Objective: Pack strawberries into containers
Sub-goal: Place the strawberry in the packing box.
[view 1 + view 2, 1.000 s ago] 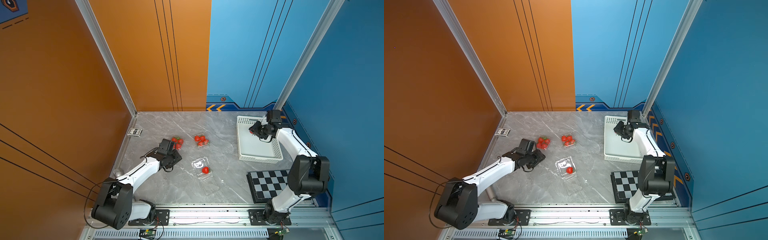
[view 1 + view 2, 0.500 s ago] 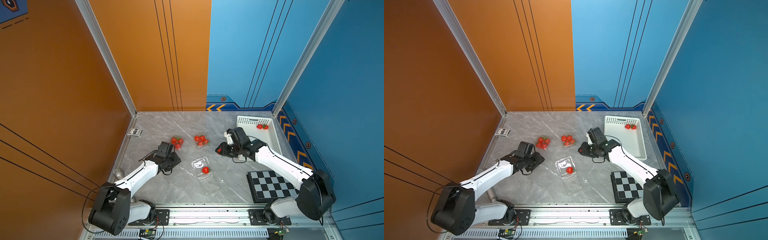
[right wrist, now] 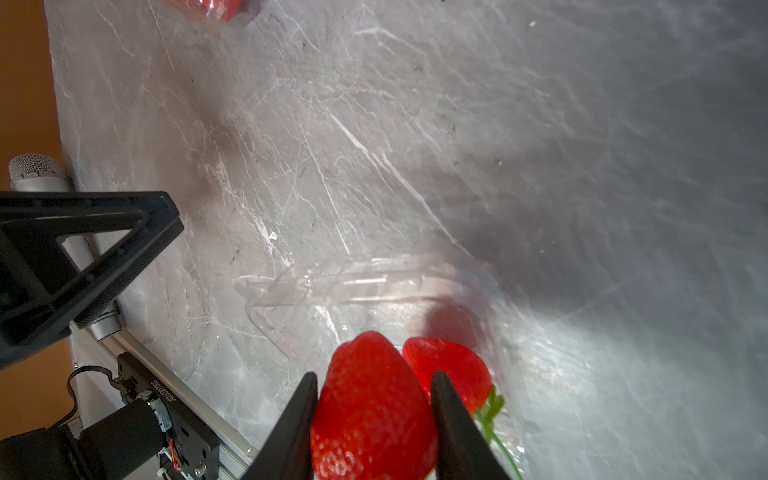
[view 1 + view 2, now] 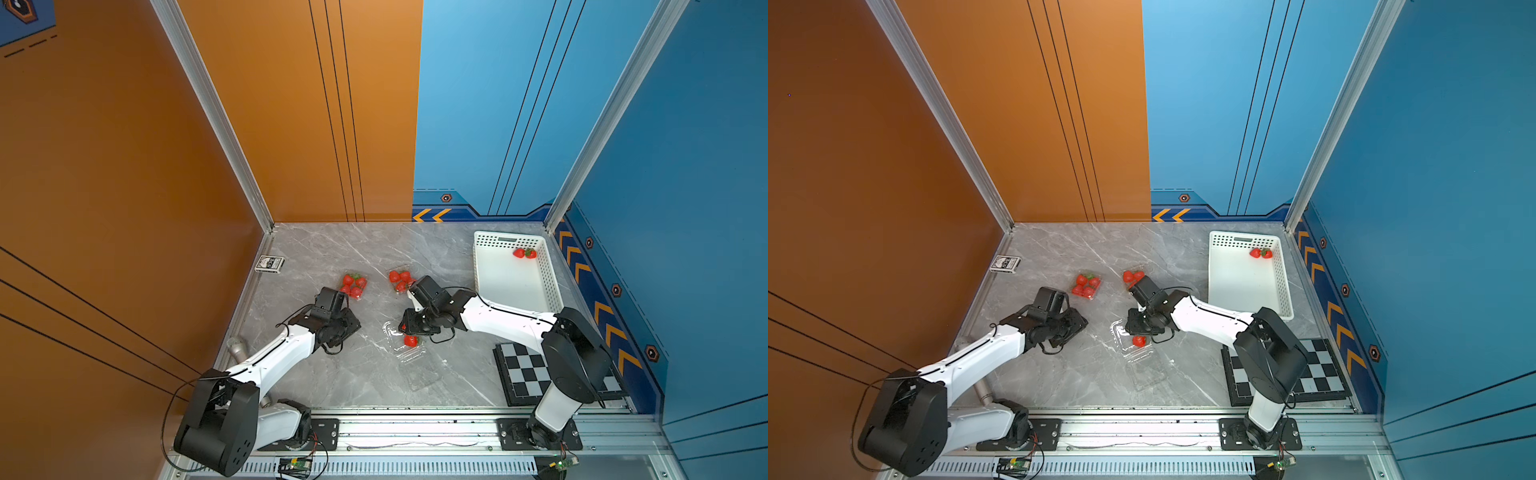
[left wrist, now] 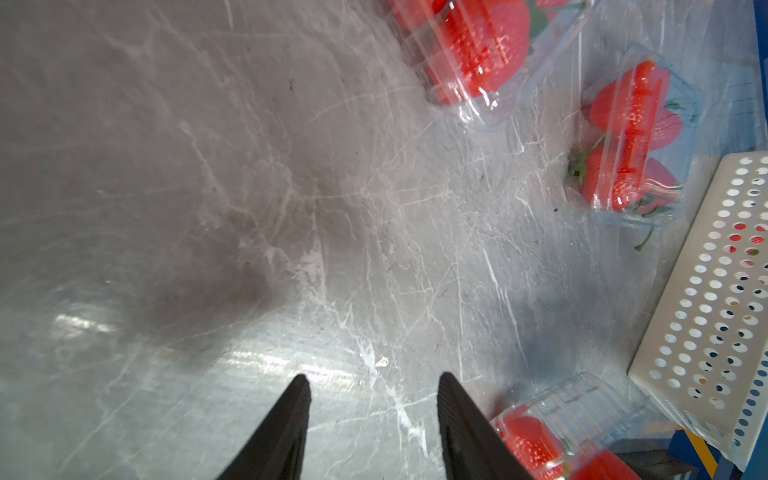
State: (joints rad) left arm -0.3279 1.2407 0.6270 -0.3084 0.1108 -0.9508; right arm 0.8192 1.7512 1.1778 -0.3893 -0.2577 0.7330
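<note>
Over the middle of the grey worktop [image 4: 374, 249], the right claw [image 3: 376, 376] is gripping a strawberry [image 3: 374, 415] just above the open box [image 3: 316, 286]; the left claw [image 5: 374, 376] is hanging open, empty.

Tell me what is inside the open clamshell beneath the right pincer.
One strawberry lies in the open clamshell. The right pincer holds a second strawberry over it, hiding part of its floor; what lies there cannot be seen.
</note>
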